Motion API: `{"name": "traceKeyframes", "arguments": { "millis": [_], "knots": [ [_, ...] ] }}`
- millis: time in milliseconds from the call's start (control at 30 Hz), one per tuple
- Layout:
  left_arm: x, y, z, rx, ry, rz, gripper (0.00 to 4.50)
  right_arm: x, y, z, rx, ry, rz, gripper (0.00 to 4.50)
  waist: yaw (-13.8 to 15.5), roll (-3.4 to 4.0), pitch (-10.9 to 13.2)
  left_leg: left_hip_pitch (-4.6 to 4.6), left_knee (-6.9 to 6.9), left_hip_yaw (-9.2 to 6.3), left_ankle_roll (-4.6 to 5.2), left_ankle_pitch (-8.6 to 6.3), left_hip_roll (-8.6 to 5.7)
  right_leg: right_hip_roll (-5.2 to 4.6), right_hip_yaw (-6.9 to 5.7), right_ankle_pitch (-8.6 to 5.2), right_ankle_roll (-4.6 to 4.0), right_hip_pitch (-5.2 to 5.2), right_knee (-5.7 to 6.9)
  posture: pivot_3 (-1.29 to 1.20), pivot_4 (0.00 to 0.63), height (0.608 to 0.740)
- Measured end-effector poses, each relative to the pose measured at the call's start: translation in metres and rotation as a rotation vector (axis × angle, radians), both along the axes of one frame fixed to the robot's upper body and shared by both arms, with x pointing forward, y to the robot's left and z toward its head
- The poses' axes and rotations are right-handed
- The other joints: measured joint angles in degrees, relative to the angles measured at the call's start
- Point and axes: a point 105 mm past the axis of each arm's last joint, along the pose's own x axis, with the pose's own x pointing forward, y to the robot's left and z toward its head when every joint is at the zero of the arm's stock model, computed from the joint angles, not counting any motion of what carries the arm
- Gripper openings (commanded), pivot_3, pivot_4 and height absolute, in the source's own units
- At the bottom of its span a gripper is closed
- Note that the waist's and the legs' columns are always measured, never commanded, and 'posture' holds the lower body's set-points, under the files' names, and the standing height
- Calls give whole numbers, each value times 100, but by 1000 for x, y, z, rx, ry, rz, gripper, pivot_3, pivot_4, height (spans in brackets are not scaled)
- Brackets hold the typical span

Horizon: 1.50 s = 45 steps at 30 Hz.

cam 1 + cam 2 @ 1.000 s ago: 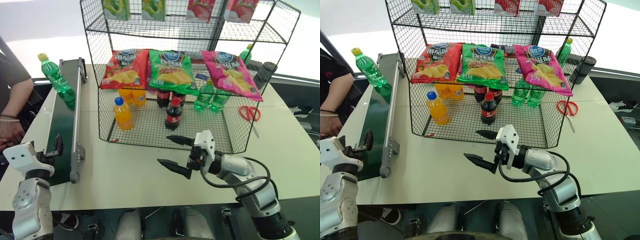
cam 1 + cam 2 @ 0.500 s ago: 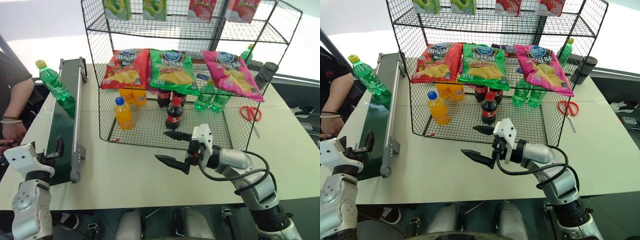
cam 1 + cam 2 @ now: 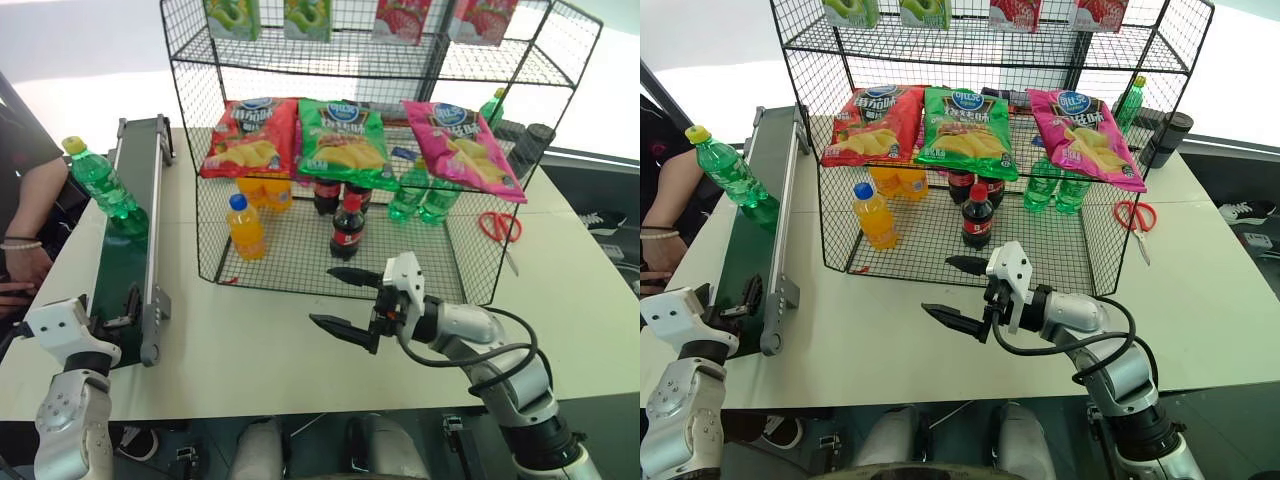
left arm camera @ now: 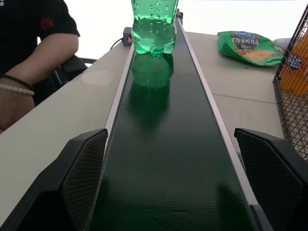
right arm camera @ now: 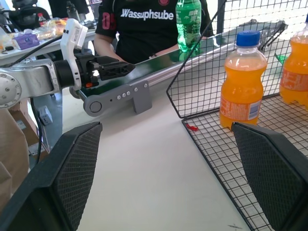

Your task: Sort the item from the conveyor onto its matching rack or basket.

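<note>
Both pincers, left (image 4: pixel 168 192) and right (image 3: pixel 345 303), wide open and empty, bottle (image 3: pixel 100 181) untouched on conveyor (image 3: pixel 125 240).

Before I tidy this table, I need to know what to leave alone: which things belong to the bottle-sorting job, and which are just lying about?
Job:
- clear-green plastic bottle with yellow cap
- dark-green conveyor belt
- black wire-mesh rack
- left claw, open
- right claw, open
- orange blue-capped bottle
- dark cola bottle

Lying about:
- red-handled scissors

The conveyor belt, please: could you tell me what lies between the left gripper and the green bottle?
Nothing: in the left wrist view, bare dark-green conveyor runs from the open left gripper to the green bottle.
</note>
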Motion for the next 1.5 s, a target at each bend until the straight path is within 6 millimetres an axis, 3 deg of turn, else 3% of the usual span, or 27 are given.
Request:
{"name": "traceKeyframes", "arguments": {
  "millis": [1500],
  "knots": [
    [0, 8, 5, 4, -45, 75, 4500, -6, -1, -5, 8, 9, 22, 4468, 1, 1, 1, -2, -3, -2, 0, 0, 1, -2, -2, 0, 0, -1, -7, 0, 150, 736]
  ]
}}
